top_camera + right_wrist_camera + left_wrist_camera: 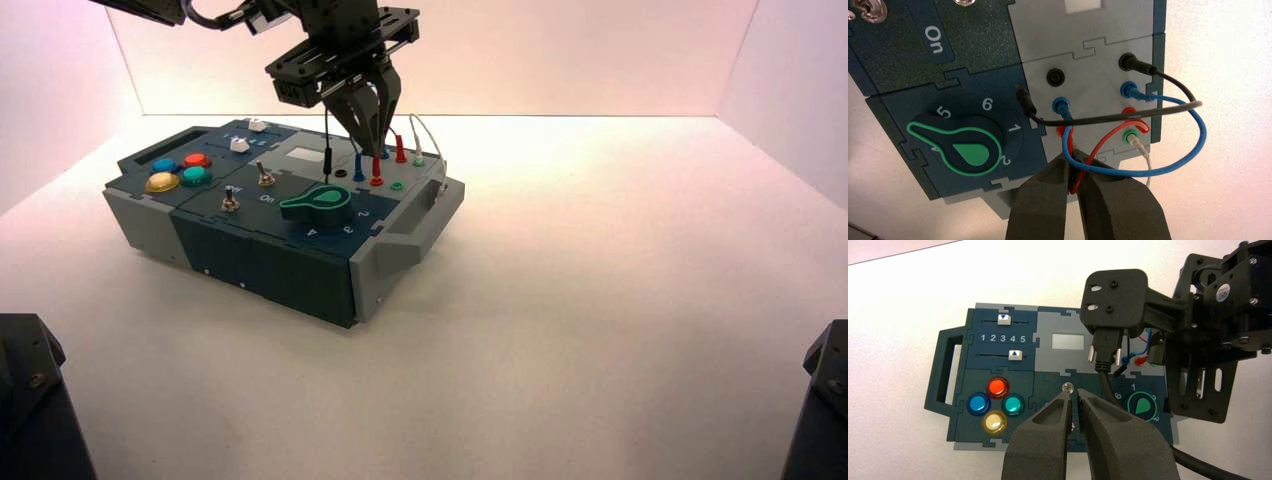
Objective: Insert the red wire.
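Right hand: fingers together, clamped on one red plug of the red wire, at a red socket, upper centre of the high view. The wire's other plug sits near, beyond the fingertips. Left hand: fingers together, lower centre of its wrist view. Legible: "On"; slider panel, "1 2 3 4 5".

Right gripper covers part of 1 red plug; left gripper hides most of 1 switch; knob partly covers the 4.
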You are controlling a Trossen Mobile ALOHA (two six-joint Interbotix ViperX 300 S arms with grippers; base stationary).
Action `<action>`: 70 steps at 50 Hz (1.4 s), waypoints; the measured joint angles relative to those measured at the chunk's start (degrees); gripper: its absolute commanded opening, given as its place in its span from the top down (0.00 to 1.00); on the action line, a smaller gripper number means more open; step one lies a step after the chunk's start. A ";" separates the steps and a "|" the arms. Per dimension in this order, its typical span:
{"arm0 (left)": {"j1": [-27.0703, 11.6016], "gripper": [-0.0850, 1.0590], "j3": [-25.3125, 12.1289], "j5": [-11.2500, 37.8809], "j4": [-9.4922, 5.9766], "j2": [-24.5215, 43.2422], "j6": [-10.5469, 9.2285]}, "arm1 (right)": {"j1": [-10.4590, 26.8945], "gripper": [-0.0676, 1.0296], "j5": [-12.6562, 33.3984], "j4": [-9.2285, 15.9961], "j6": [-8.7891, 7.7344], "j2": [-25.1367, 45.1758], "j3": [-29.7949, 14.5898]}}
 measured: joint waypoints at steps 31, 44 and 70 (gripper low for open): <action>0.00 0.86 0.00 -0.35 0.00 0.09 0.00 | 0.26 0.54 -0.88 0.09 0.35 1.41 -0.35; 0.00 0.86 -0.09 -0.62 0.00 0.18 0.00 | 0.70 0.51 0.35 0.26 0.44 0.79 -0.53; 0.00 0.86 0.18 -2.81 0.00 0.26 -0.18 | 0.44 0.51 -0.35 -0.53 3.25 -8.53 4.04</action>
